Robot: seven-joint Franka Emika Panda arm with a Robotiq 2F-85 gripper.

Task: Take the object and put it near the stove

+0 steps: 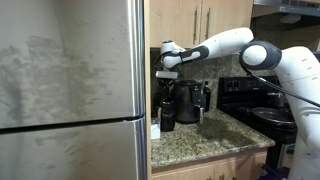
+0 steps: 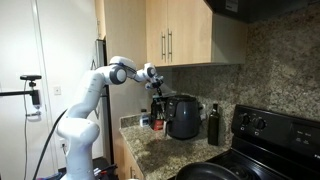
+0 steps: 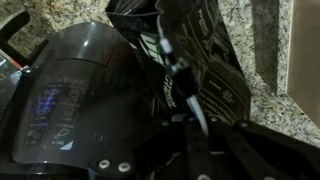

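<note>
The object [image 1: 167, 113] is a slim, nearly black container with white print. It stands on the granite counter, on the side of the black appliance [image 1: 190, 102] away from the stove [image 1: 262, 105]. It shows in both exterior views [image 2: 158, 113] and fills the middle of the wrist view [image 3: 205, 50]. My gripper [image 1: 168, 82] points down at a slant onto its top, as the exterior view from the fridge side [image 2: 157, 96] also shows. In the wrist view the fingers [image 3: 190, 125] look drawn together on the object's top edge. The stove [image 2: 268, 135] is at the far end of the counter.
The rounded black appliance [image 2: 183, 118] stands between the object and the stove and shows in the wrist view [image 3: 70, 90]. A dark bottle [image 2: 213, 125] stands beside the stove. A steel fridge [image 1: 70, 90] borders the counter. Wooden cabinets [image 2: 180, 35] hang overhead.
</note>
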